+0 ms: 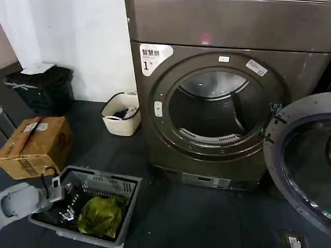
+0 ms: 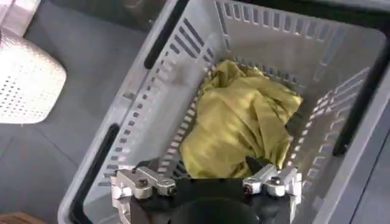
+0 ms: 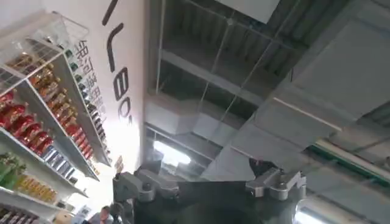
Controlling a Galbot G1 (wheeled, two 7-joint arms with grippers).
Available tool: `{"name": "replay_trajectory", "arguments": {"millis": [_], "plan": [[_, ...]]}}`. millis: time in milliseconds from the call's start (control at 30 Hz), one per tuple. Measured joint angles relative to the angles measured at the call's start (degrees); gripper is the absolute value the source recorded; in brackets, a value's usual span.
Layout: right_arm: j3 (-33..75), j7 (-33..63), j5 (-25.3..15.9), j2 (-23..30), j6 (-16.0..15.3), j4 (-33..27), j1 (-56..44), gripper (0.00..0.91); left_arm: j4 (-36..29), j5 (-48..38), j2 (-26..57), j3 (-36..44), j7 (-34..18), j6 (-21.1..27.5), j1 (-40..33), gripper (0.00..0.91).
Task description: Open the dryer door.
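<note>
On the dark floor, the big bronze-grey front-loading dryer point(image 1: 217, 103) stands with its round chrome-ringed glass door point(image 1: 302, 160) swung wide to the right.
Lower left, the left gripper point(image 2: 207, 182) hovers spread wide over a grey slatted basket point(image 2: 152, 103) holding yellow-green cloth point(image 2: 241, 122). The right gripper point(image 3: 210, 182) points ceilingward, also spread apart.

dark grey floor point(image 1: 170, 217), white wall point(image 1: 77, 36), stocked shelves point(image 3: 36, 122) under open ceiling.

Dim, even light on the dark floor point(image 1: 207, 217); the white wall point(image 1: 77, 41) glares. A soft sheen lies on the dryer point(image 1: 207, 31). Ceiling lights point(image 3: 173, 152) flare, blurring nearby beams.
</note>
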Motion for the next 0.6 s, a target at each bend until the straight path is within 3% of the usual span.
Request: {"name": "replay_trajectory", "arguments": {"millis": [600], "plan": [[0.5,0.0,0.1,-0.2,0.0,0.1,-0.3,0.907,0.1,1.1,0.8,1.3,0.1,-0.4,0.0,0.907]]}}
